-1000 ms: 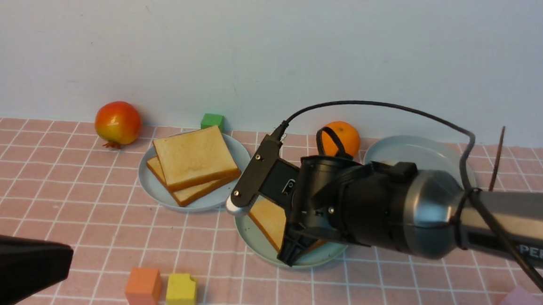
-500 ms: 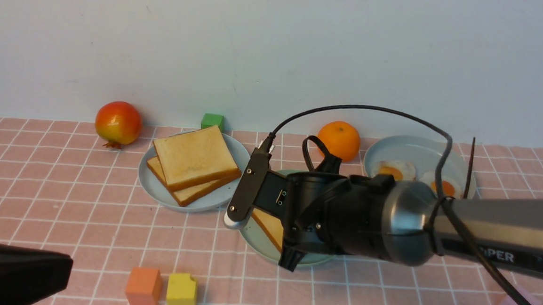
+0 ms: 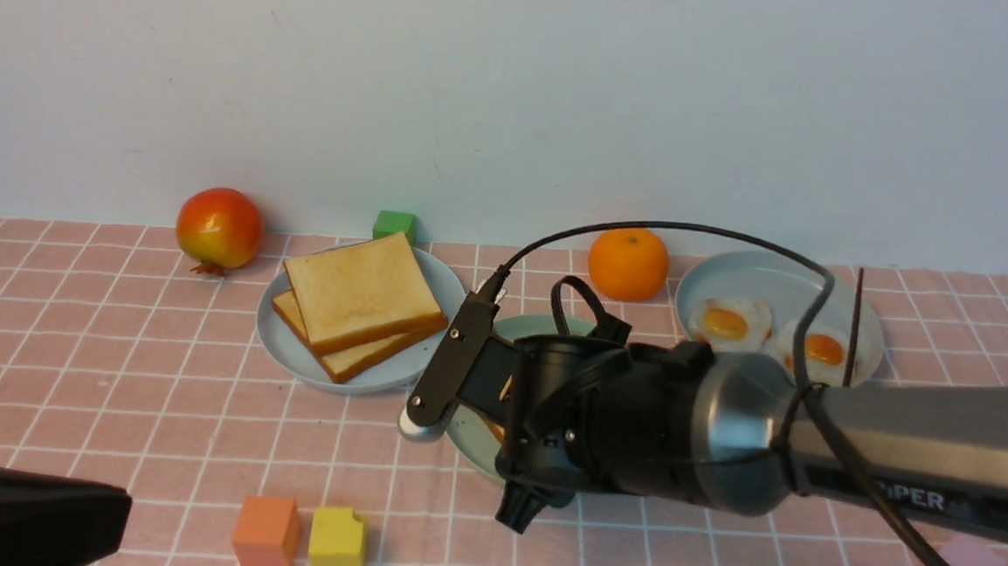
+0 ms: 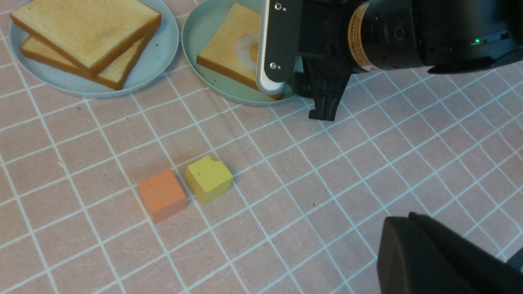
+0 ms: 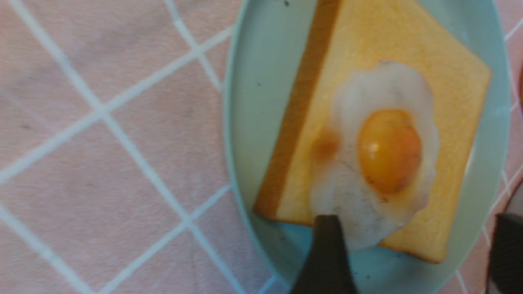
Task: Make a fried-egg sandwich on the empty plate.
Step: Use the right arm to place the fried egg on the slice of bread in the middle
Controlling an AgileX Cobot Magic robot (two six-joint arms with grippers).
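A: One toast [image 5: 449, 94] under the egg [image 5: 388, 151] sits on the plate [image 5: 261, 122], centre of the front frame, bare rim beside it.
B: Only wrist views show that egg. Right claw [image 5: 416, 237] apart above it, left claw [image 4: 425, 253] together; bench [image 3: 419, 532] open lower centre.

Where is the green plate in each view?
Front view: green plate at centre, mostly behind the right arm.
Left wrist view: green plate beside the two-toast plate, partly under that arm.
Right wrist view: green plate close up, carrying toast and egg.
Shared landmark: pink checked cloth.
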